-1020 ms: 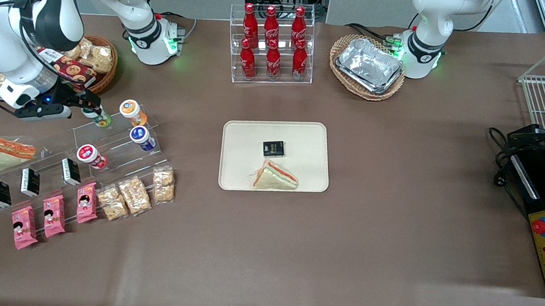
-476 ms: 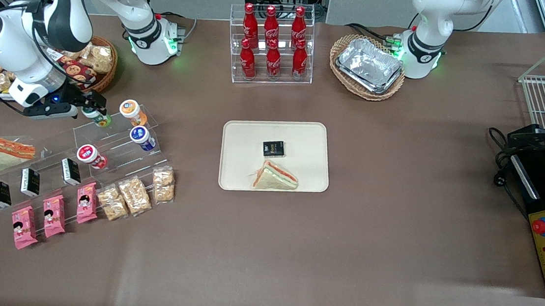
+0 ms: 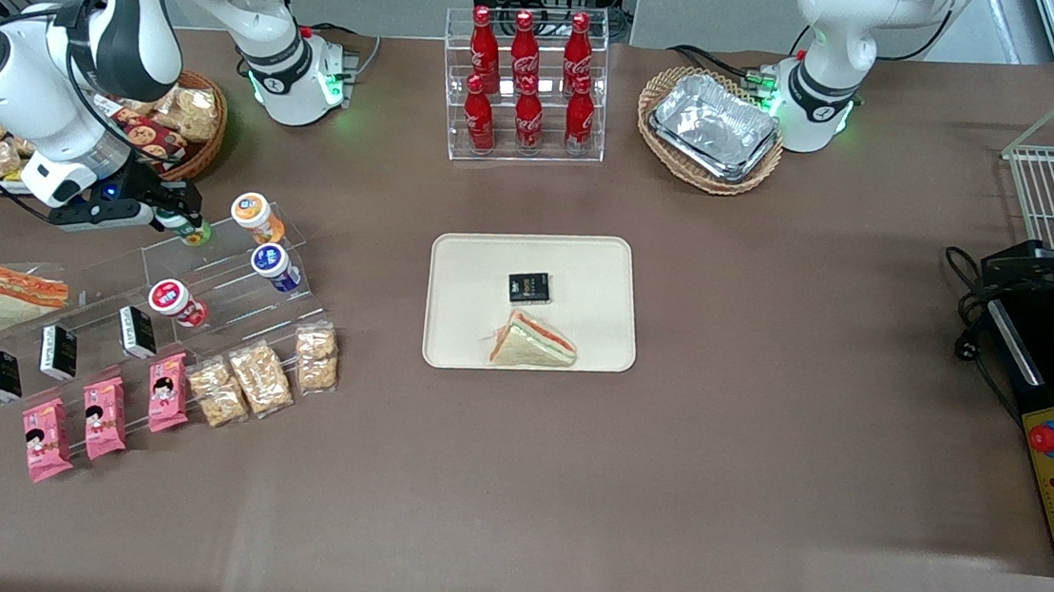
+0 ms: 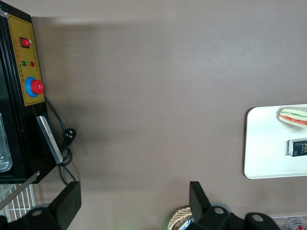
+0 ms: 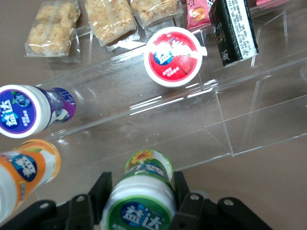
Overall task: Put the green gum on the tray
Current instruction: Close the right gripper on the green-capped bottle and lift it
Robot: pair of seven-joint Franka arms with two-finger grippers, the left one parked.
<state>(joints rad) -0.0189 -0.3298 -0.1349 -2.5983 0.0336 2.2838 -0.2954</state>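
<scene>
Tray (image 3: 473,263) sits mid-counter (image 3: 766,403), well apart from the hand. On it I see a wrapped sandwich (image 3: 532,342) and a small black box (image 3: 529,286); those two lie near each other, not touching.

Clear tiered stand (image 5: 211,110) at the working arm's end holds the gum bottles: orange-lidded bottle (image 3: 253,214), blue-lidded bottle (image 3: 271,264), red-lidded bottle (image 3: 172,299). Black cartons (image 3: 59,352) stand on its lower step.

Hand (image 5: 140,199) is on the top step, beside the orange-lidded bottle. Wrist view shows its fingers closing on the green gum (image 5: 140,203), one finger on each side of the body.

From the front the green gum is mostly hidden by the fingers; I only see a bit of its label. The wrist camera cuts off the lid's edge.

Green gum's long axis runs toward the wrist camera, lid facing it. It leans like its neighbours; exact tilt I can't tell.
</scene>
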